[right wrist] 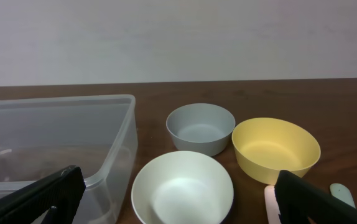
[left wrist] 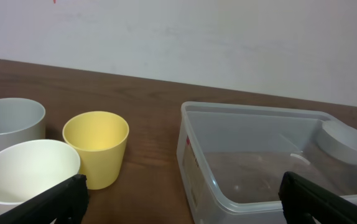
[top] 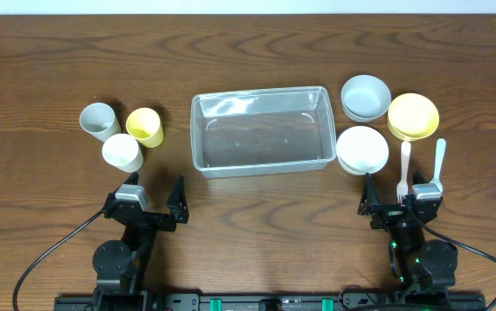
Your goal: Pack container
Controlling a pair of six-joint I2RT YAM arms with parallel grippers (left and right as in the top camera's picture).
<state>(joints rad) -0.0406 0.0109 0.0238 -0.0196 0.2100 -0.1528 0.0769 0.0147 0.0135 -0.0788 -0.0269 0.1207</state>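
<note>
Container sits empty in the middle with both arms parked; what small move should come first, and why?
Probably the left gripper reaches forward to the white cup, the nearest item. The container holds nothing, both grippers are open and empty, and that cup stands just ahead of the left fingers.

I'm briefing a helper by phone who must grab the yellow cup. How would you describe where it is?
Find the clear container mid-table. Left of it stand three cups in a cluster; the yellow cup is the nearest to the container. Its neighbours, a grey cup and a white cup, lack its colour.
</note>
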